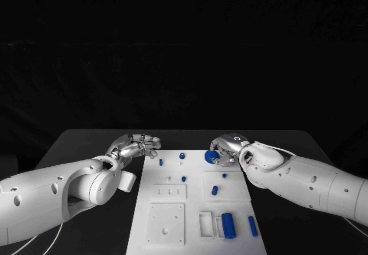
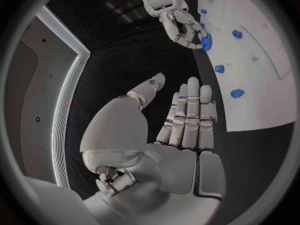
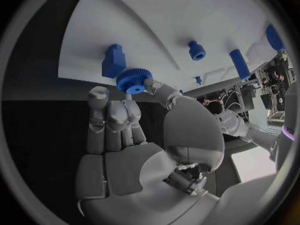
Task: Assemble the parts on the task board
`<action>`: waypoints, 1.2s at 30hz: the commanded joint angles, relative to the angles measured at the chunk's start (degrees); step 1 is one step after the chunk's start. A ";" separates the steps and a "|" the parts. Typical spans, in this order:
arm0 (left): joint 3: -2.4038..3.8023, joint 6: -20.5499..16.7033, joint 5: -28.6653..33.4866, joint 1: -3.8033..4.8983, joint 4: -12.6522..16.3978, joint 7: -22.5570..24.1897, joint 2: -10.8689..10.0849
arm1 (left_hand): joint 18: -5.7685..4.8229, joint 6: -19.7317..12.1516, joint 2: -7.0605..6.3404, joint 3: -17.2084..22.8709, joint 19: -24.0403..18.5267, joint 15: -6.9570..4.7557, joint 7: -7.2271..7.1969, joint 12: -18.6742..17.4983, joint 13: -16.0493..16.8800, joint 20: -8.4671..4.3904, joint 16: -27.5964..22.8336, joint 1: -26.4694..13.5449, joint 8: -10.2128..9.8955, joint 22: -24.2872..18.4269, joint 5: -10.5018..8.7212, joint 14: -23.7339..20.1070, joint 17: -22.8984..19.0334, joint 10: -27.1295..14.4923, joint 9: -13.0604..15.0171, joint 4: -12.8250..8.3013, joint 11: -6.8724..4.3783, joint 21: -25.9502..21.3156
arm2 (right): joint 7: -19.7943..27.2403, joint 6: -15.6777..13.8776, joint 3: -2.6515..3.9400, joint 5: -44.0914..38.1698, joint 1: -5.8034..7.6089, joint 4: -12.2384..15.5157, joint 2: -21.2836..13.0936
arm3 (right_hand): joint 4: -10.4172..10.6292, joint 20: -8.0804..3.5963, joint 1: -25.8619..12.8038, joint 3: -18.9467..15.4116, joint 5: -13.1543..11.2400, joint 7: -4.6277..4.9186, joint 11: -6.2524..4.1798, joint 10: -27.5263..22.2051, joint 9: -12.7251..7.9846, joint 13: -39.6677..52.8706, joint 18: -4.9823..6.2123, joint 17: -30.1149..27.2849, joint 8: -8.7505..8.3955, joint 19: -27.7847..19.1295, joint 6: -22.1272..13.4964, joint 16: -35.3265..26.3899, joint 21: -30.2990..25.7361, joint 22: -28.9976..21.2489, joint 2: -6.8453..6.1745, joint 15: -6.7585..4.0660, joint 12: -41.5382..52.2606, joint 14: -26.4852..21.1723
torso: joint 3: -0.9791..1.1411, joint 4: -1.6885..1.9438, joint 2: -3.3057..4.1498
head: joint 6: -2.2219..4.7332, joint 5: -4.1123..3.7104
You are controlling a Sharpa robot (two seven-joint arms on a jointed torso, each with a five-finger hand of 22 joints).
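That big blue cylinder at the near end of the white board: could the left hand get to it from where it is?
Probably yes. The left hand holds nothing and hovers beside the board's far end; the blue cylinder lies exposed, with only low parts between. It would need to draw well back, though.

No text, label, brand, number or sign can be read anywhere in these views. The white task board (image 1: 201, 202) carries no legible print, the blue parts on it bear no markings, and both arms and hands are unlettered.
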 commanded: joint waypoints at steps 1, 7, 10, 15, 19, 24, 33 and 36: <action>0.04 0.16 -1.75 0.06 0.02 0.51 0.05 | 0.84 -0.05 0.04 0.10 -0.28 -0.21 0.38 -0.09 0.01 -0.28 -0.37 -0.49 -0.19 0.87 -0.15 0.29 0.11 -0.37 -0.03 -0.11 -0.13 0.30 | -4.14 -1.66 -0.01 -5.89 -0.14 0.95 0.01 | 0.83 -0.29 0.05 1.45 -0.79 -0.27 -0.50 -0.07 0.99 -0.19 3.65 0.23 0.72 -0.17 4.70 -0.39 0.29 0.97 -1.40 -0.51 -0.45 0.08 | -0.05 0.01 -0.03 | 0.16 -0.11; 0.05 0.08 -1.94 0.06 -0.18 0.53 0.08 | 0.85 -0.04 0.04 0.12 -0.28 -0.21 0.38 -0.06 0.03 -0.28 -0.37 -0.45 -0.18 0.87 -0.14 0.31 0.13 -0.37 -0.03 -0.13 -0.14 0.32 | -6.09 -2.87 0.17 -8.37 0.66 3.02 -0.22 | 1.52 -0.32 0.22 2.28 -1.44 -0.36 -0.59 0.07 1.00 -0.18 3.65 0.45 0.74 -0.09 4.96 -0.55 0.34 0.97 -2.24 -0.60 -0.51 0.18 | -0.08 0.08 0.00 | 0.62 -0.16; 0.05 0.04 -1.94 0.06 -0.16 0.55 0.07 | 0.85 -0.04 0.04 0.13 -0.28 -0.21 0.37 -0.04 0.04 -0.28 -0.37 -0.44 -0.18 0.87 -0.14 0.31 0.14 -0.37 -0.03 -0.14 -0.14 0.32 | -6.69 -3.26 0.24 -9.68 0.81 4.75 -0.28 | 1.90 -0.35 0.38 2.74 -2.00 -0.41 -0.64 0.23 1.01 -0.12 3.65 0.60 0.74 -0.03 5.10 -0.64 0.39 0.97 -2.64 -0.65 -0.50 0.25 | -0.09 0.06 0.03 | 0.70 -0.11; 0.05 -0.02 -1.94 0.06 -0.15 0.55 0.12 | 0.85 -0.04 0.03 0.14 -0.29 -0.21 0.37 -0.03 0.04 -0.28 -0.38 -0.43 -0.18 0.87 -0.14 0.31 0.15 -0.38 -0.03 -0.15 -0.14 0.33 | -7.72 -3.55 0.25 -11.52 0.94 7.50 0.05 | 2.31 -0.39 0.58 3.23 -2.54 -0.45 -0.68 0.42 1.01 -0.06 3.65 0.77 0.74 0.04 5.22 -0.72 0.44 0.97 -3.06 -0.69 -0.48 0.31 | -0.08 0.06 0.02 | 0.93 0.03; 0.05 -0.06 -1.93 0.06 -0.05 0.54 0.08 | 0.85 -0.04 0.03 0.14 -0.29 -0.21 0.37 -0.03 0.04 -0.28 -0.38 -0.42 -0.18 0.87 -0.14 0.31 0.16 -0.41 -0.03 -0.15 -0.13 0.33 | -8.45 -3.63 0.25 -13.18 0.94 9.32 0.90 | 2.64 -0.41 0.70 3.59 -2.99 -0.49 -0.72 0.59 1.02 0.00 3.65 0.90 0.75 0.10 5.35 -0.79 0.48 0.97 -3.35 -0.72 -0.45 0.35 | -0.03 0.11 0.06 | 1.08 0.35; 0.05 -0.10 -1.93 0.06 -0.03 0.52 0.10 | 0.85 -0.04 0.02 0.14 -0.29 -0.21 0.37 -0.03 0.04 -0.28 -0.39 -0.42 -0.18 0.88 -0.14 0.32 0.17 -0.45 -0.03 -0.16 -0.12 0.33 | -8.95 -3.98 0.24 -14.72 0.94 10.55 2.42 | 2.81 -0.43 0.84 3.85 -3.24 -0.51 -0.74 0.62 1.03 -0.02 3.65 0.98 0.74 0.12 5.40 -0.84 0.49 0.97 -3.54 -0.74 -0.50 0.37 | -0.07 0.08 0.10 | 1.15 0.68; 0.05 -0.01 -1.93 0.06 0.07 0.49 0.29 | 0.85 -0.05 0.04 0.16 -0.29 -0.21 0.37 -0.02 0.05 -0.28 -0.40 -0.42 -0.18 0.88 -0.14 0.33 0.19 -0.50 -0.03 -0.16 -0.11 0.35 | -8.78 -3.64 -0.10 -15.02 0.54 9.99 6.34 | 3.11 -0.44 1.04 4.27 -3.80 -0.52 -0.75 0.58 1.01 -0.11 3.65 1.12 0.68 0.14 5.42 -0.94 0.50 0.96 -3.75 -0.76 -0.66 0.41 | -0.14 0.28 0.09 | 1.25 1.24; 0.05 0.00 -1.93 0.06 0.07 0.52 0.33 | 0.84 -0.04 0.05 0.16 -0.29 -0.21 0.38 -0.01 0.05 -0.27 -0.40 -0.42 -0.17 0.88 -0.14 0.33 0.20 -0.51 -0.03 -0.15 -0.10 0.35 | -8.68 -3.42 -0.34 -15.02 0.13 8.99 7.61 | 3.13 -0.44 1.07 4.31 -3.89 -0.52 -0.75 0.62 1.01 -0.08 3.65 1.14 0.67 0.14 5.42 -0.95 0.51 0.96 -3.76 -0.76 -0.64 0.41 | -0.19 0.31 0.13 | 1.40 1.36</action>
